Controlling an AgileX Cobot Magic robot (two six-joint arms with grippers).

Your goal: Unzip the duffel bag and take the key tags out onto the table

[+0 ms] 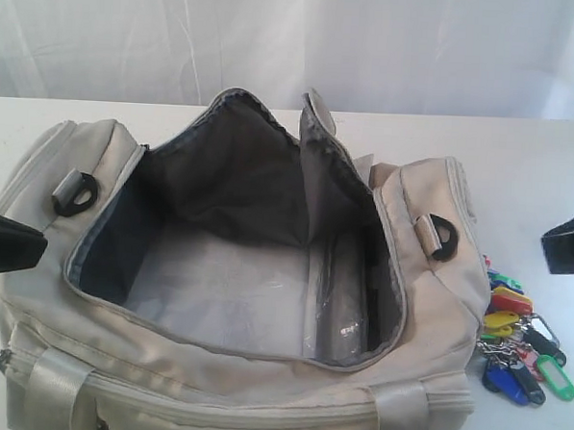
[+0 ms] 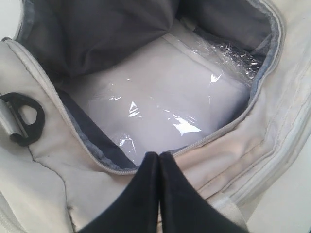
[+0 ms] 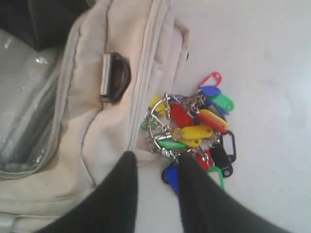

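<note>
Right end effector (image 3: 158, 155), black fingers filling the near edge of its wrist view, is spread apart with nothing between the fingers. It hovers over the bunch of small coloured plastic key tags on metal rings (image 3: 194, 131). Tags lie on the wide white counter (image 1: 531, 160), touching or just beside the right end of the large cream-beige fabric duffel bag (image 1: 259, 377); cannot tell which. Bag is unzipped, mouth gaping, only clear plastic film (image 2: 160, 107) seen on its floor. Left end effector (image 2: 158, 156), black fingers pressed together and empty, sits at the bag's left rim. Tags look already out, so likely step: let go and clear off. To do it well: hold the fingers wide, lift straight up so no ring snags a fingertip, and steer off the black D-ring (image 3: 116, 77) and the bag wall.
</note>
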